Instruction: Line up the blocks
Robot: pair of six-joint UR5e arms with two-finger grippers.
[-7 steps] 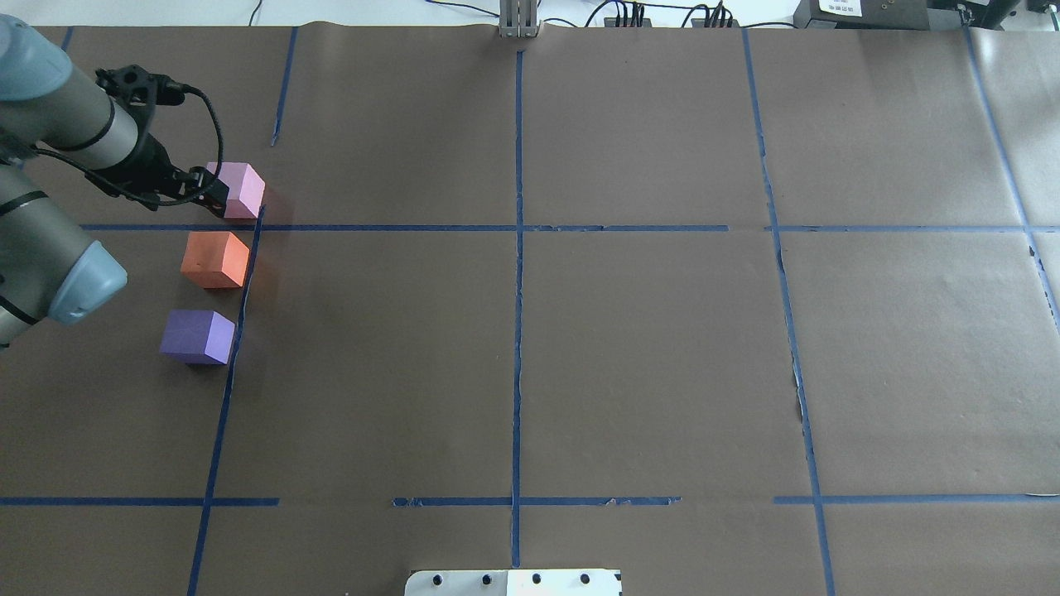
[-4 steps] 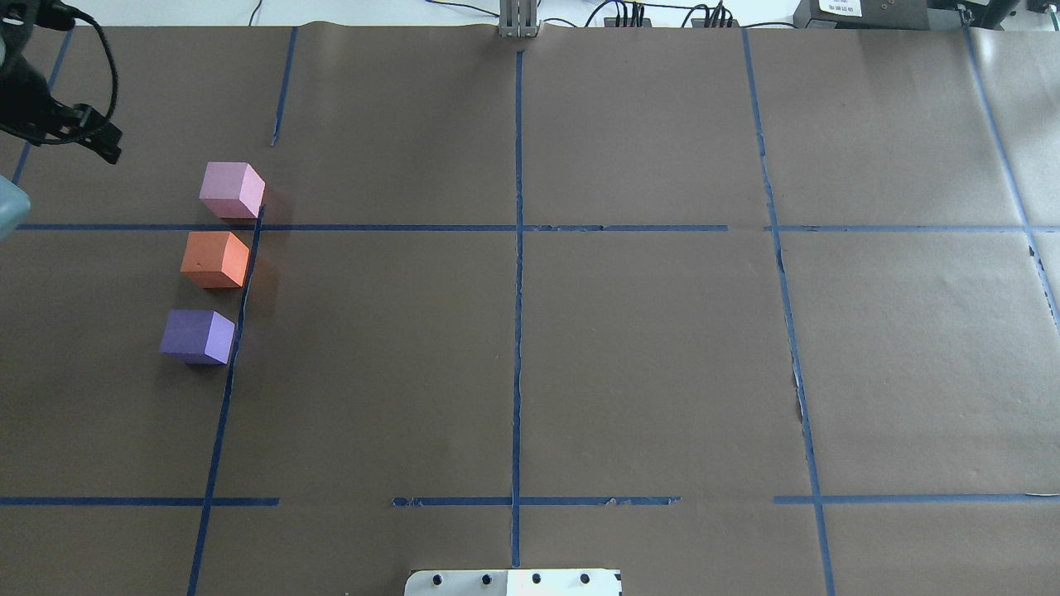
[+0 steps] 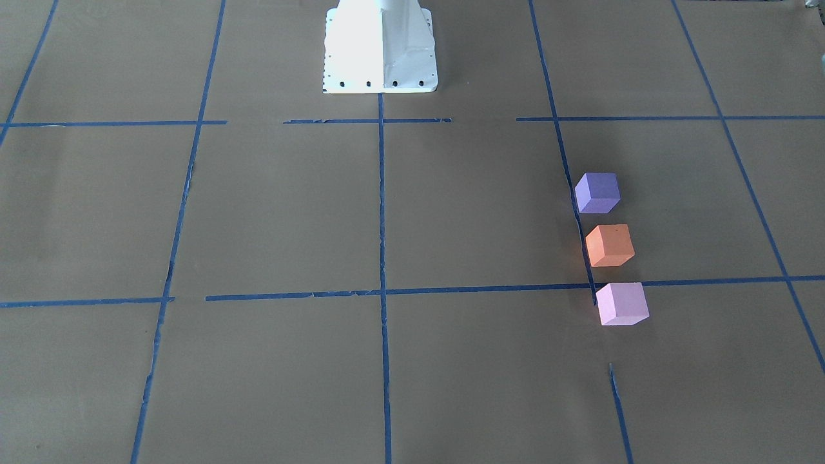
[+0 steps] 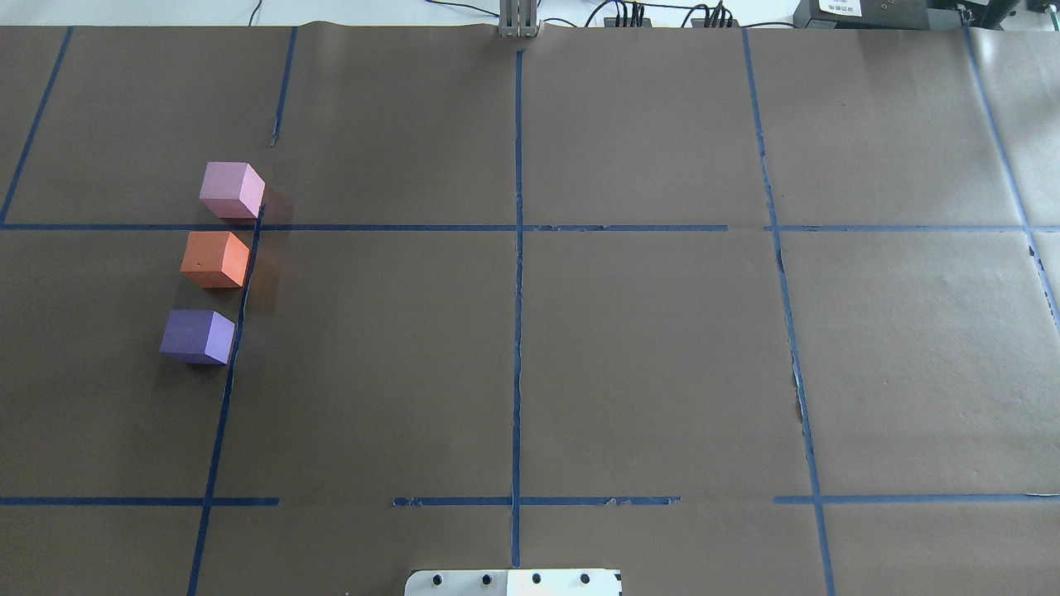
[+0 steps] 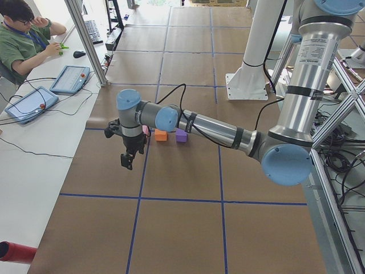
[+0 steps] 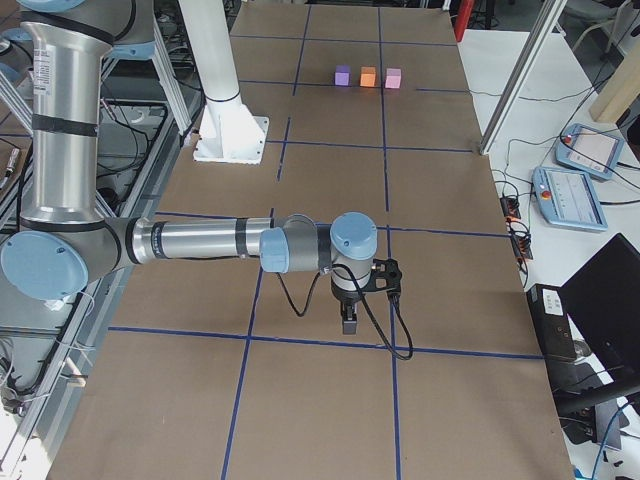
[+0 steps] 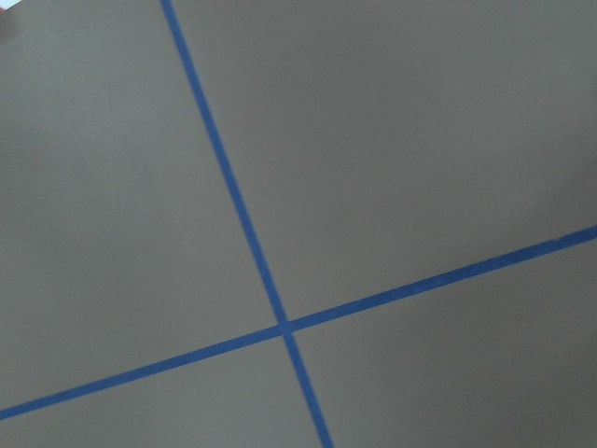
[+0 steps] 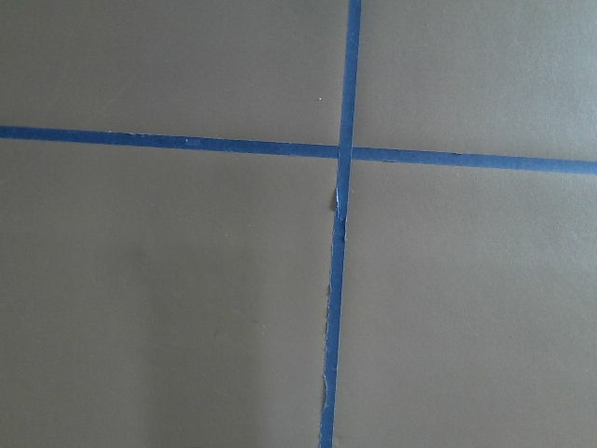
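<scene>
Three foam cubes stand in a row on the brown paper, with small gaps between them. In the overhead view the pale pink-lilac block (image 4: 232,189) is farthest, the orange block (image 4: 215,259) is in the middle and the dark violet block (image 4: 198,336) is nearest. They also show in the front-facing view: pink (image 3: 621,303), orange (image 3: 609,245), violet (image 3: 597,192). My left gripper (image 5: 126,162) shows only in the exterior left view, apart from the blocks. My right gripper (image 6: 349,319) shows only in the exterior right view, far from them. The left one is open; I cannot tell whether the right one is open or shut.
Blue tape lines (image 4: 517,290) grid the brown paper. The white robot base (image 3: 380,45) stands at the robot's side of the table. Cables and boxes (image 4: 662,15) lie along the far edge. An operator (image 5: 23,40) sits at a side desk.
My left arm has drawn back from the pink-lilac block and left the overhead view on its left side. The three blocks have not moved.
</scene>
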